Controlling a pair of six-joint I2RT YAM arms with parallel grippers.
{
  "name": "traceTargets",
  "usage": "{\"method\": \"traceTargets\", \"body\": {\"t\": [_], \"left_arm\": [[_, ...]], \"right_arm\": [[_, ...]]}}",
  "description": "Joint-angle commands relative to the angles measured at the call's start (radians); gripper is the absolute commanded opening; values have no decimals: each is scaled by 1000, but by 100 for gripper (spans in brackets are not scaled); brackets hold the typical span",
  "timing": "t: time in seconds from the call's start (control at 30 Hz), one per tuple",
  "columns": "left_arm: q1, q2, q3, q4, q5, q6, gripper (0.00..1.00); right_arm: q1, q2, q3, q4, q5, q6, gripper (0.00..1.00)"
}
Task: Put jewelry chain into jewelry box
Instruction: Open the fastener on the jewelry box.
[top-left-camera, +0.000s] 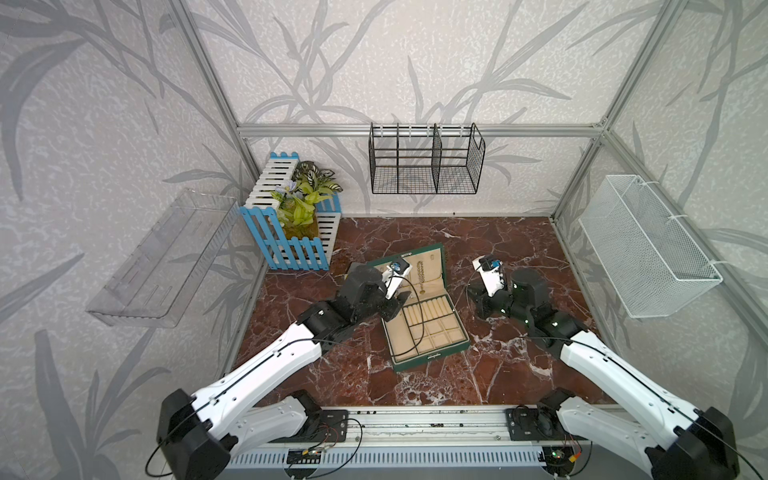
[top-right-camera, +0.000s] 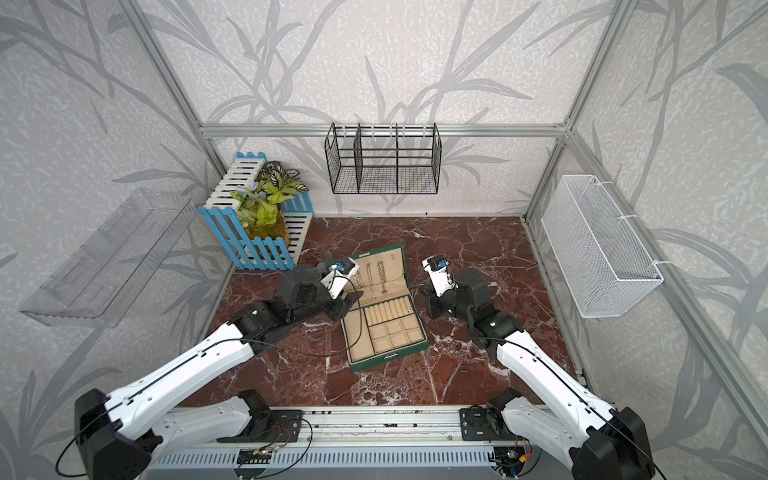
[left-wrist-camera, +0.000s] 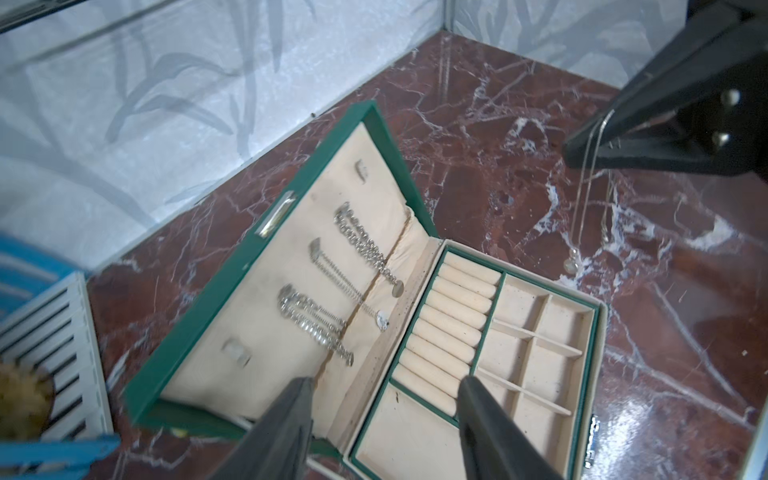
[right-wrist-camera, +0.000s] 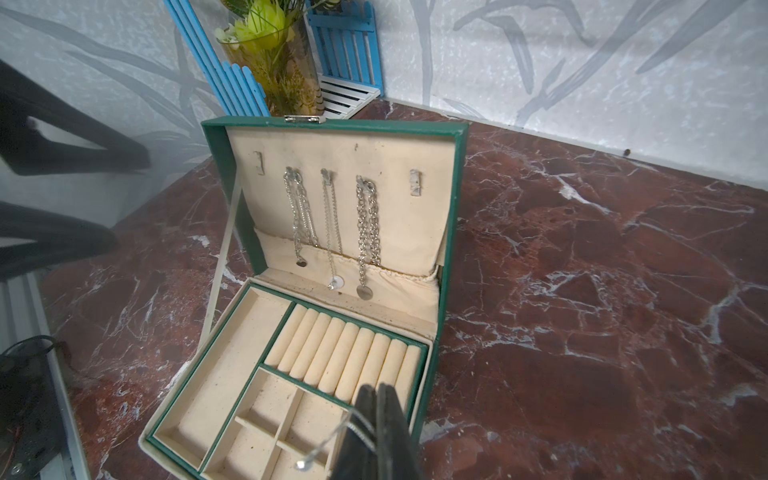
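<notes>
The jewelry box (top-left-camera: 432, 360) lies open in mid-table, dark green with cream lining, and shows in both top views (top-right-camera: 388, 360). Three silver chains (right-wrist-camera: 330, 224) hang from hooks inside its raised lid (right-wrist-camera: 332, 124). My right gripper (right-wrist-camera: 378, 388) is shut on a thin silver jewelry chain (right-wrist-camera: 332, 440). In the left wrist view that chain (left-wrist-camera: 582, 216) dangles over the marble beside the box's right side, a small pendant at its end. My left gripper (left-wrist-camera: 386, 380) hangs open and empty above the box's left part near the hinge (top-left-camera: 397, 303).
A blue-and-white fence planter (top-left-camera: 291, 232) stands at the back left, close to the lid. On the walls hang a black wire basket (top-left-camera: 424, 160), a white mesh basket (top-left-camera: 648, 245) and a clear shelf (top-left-camera: 162, 257). The tabletop is red-brown marble (top-left-camera: 498, 365).
</notes>
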Motion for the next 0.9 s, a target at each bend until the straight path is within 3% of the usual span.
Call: {"method": "traceTargets", "body": {"t": [0.0, 0.33, 0.87], "left_arm": [[0, 83, 62, 86, 79, 242, 57], [-9, 345, 185, 226, -21, 450, 55], [-11, 522, 291, 280, -122, 448, 51]], "right_arm": [[-5, 22, -14, 71, -69, 20, 0], [-4, 14, -59, 131, -94, 52, 0], [-5, -5, -96, 152, -101, 55, 0]]}}
